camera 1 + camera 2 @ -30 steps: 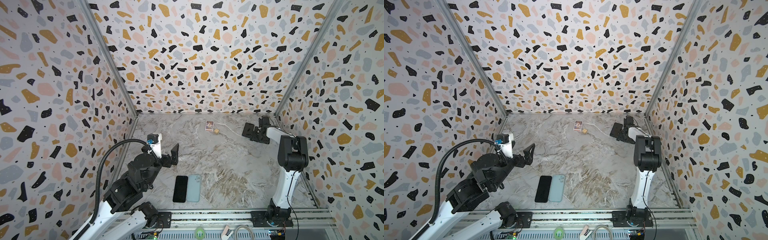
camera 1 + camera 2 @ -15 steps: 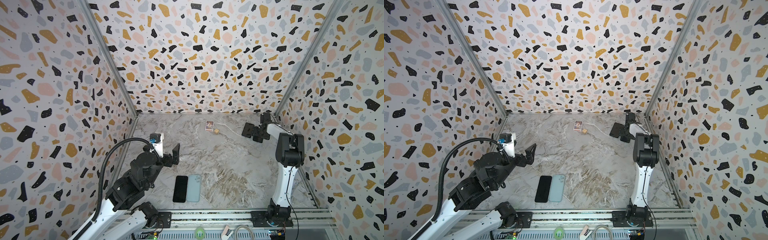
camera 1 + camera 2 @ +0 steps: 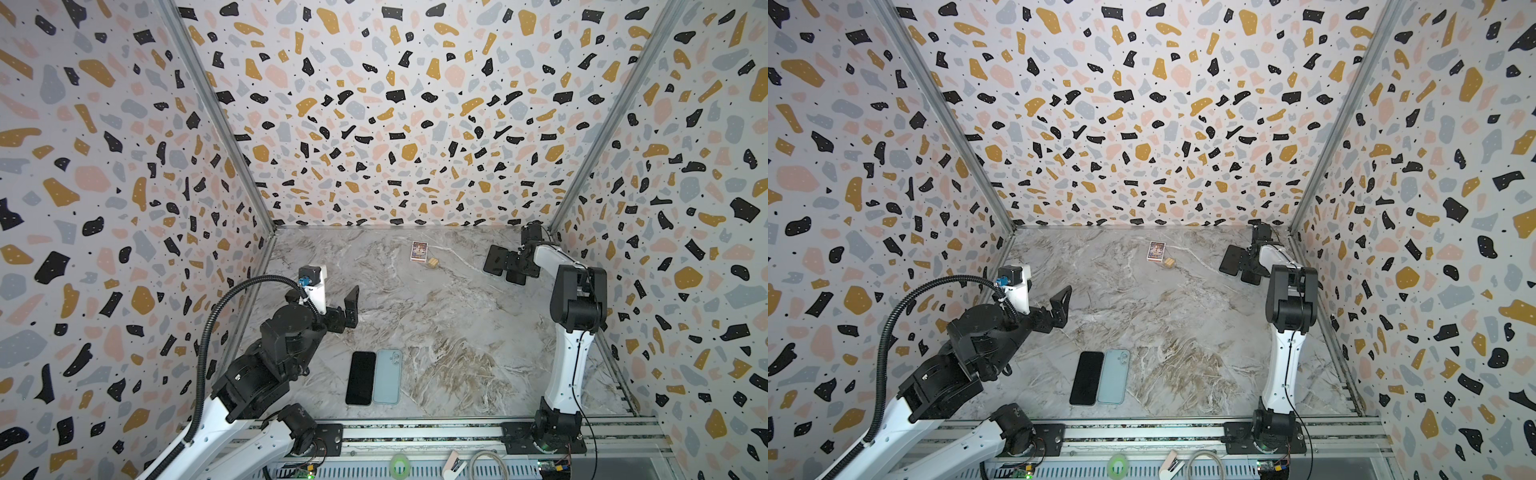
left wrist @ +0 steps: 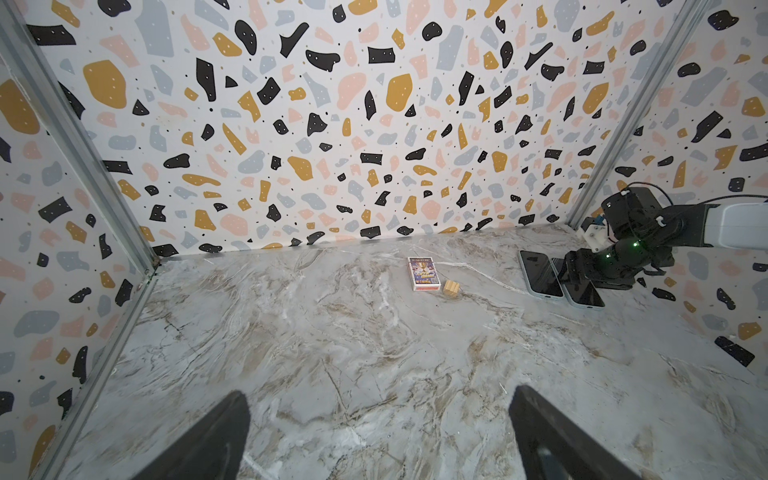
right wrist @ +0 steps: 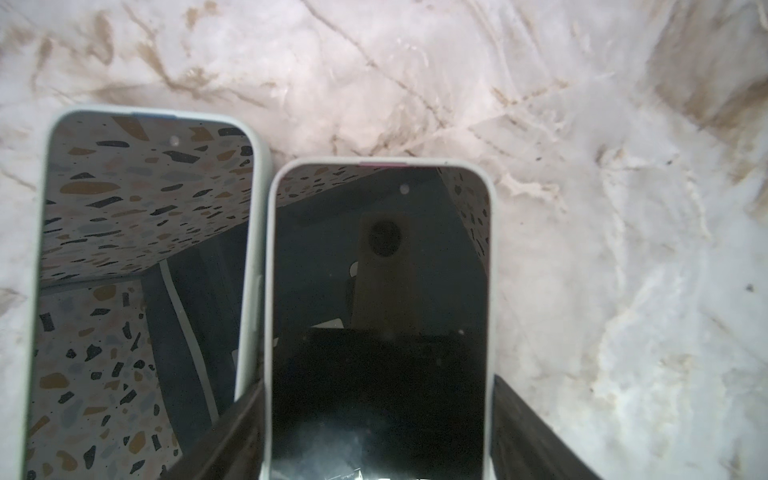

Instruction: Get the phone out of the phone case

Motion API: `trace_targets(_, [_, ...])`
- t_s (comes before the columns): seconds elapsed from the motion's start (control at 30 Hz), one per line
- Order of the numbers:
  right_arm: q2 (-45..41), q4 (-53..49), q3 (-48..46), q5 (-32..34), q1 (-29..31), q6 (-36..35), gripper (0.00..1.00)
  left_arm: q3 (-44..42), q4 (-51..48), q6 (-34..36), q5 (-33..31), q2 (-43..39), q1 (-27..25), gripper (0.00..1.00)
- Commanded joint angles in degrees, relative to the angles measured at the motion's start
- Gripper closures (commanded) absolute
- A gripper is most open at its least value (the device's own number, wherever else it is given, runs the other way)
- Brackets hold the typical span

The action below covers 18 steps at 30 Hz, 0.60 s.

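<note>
Dark-screened phone in pale case (image 5: 378,291), far right corner of marble table (image 3: 457,316)
My right jaws flank it; clamped or not, I cannot tell. Left jaws hang spread wide.

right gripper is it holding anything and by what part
The right gripper straddles the cased phone across its long edges, near one end; whether it grips yet cannot be told.

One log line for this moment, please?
left gripper: open, empty | right gripper: straddles pale-green-cased glossy phone, grip unclear | black slab phone beside pale-blue rectangular case
</note>
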Motion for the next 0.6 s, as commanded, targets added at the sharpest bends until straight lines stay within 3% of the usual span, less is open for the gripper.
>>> trace_targets(0.0, [-0.1,-5.5,0.6,-0.8,-0.3,-0.6,0.21,-0.9,2.5,0.6,-0.6,-0.3,0.3,0.0])
trace_targets(0.3, [-1.4,-6.0,-0.7,-1.1,-0.3,-1.0,0.21,-1.9,3.3,0.3,-0.1,-0.3,0.3,0.0])
trace_targets(0.57, [-1.2,-6.4,-0.9,-0.5,-0.3,-0.9,0.34,-3.3,5.1,-1.9,0.9,1.4,0.3,0.0])
